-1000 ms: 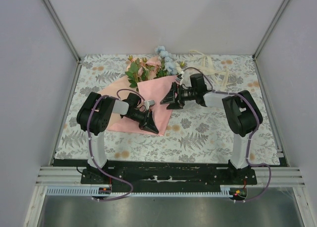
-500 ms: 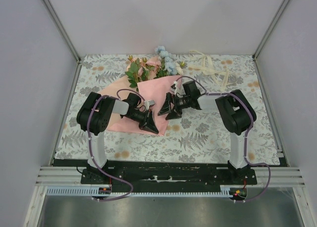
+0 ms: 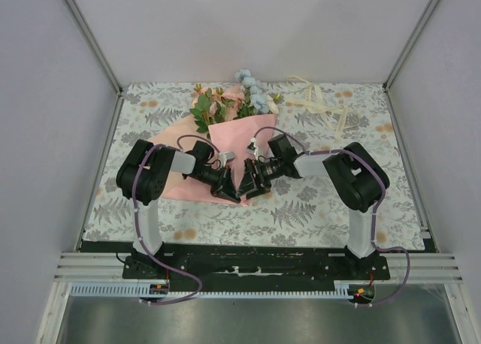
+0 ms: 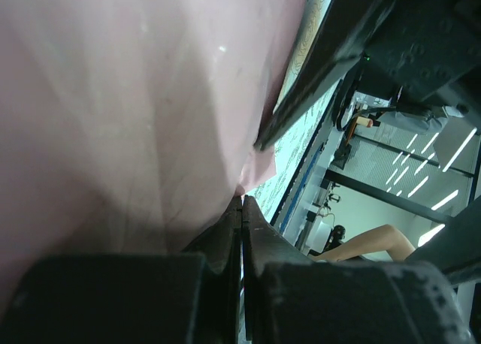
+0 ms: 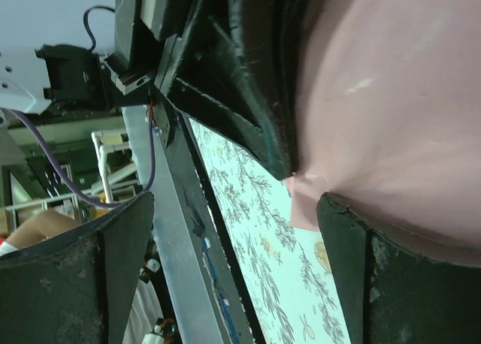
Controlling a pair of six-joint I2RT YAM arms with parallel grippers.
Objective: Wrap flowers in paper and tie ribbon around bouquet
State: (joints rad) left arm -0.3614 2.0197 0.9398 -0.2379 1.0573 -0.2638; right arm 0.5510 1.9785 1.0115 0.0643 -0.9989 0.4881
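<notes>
The flowers (image 3: pixel 225 104) lie at the back of the table, their stems under the folded salmon-pink paper (image 3: pixel 234 137). My left gripper (image 3: pixel 237 197) is shut on the paper's near right corner. In the left wrist view its jaws (image 4: pixel 242 206) meet with the paper (image 4: pixel 113 96) pinched at the tips. My right gripper (image 3: pixel 248 186) is open right beside the left one. In the right wrist view its wide-apart fingers (image 5: pixel 237 209) flank the small pinched corner of paper (image 5: pixel 304 205). The cream ribbon (image 3: pixel 325 104) lies loose at the back right.
A floral-printed tablecloth (image 3: pixel 316 201) covers the table. Grey walls with metal frame posts (image 3: pixel 90 36) close in the left, right and back. A black rail (image 3: pixel 255 258) carrying both arm bases runs along the near edge.
My right arm has swung from near the flower heads down and left to the paper's near corner, beside the left gripper. The left arm and paper have stayed put.
</notes>
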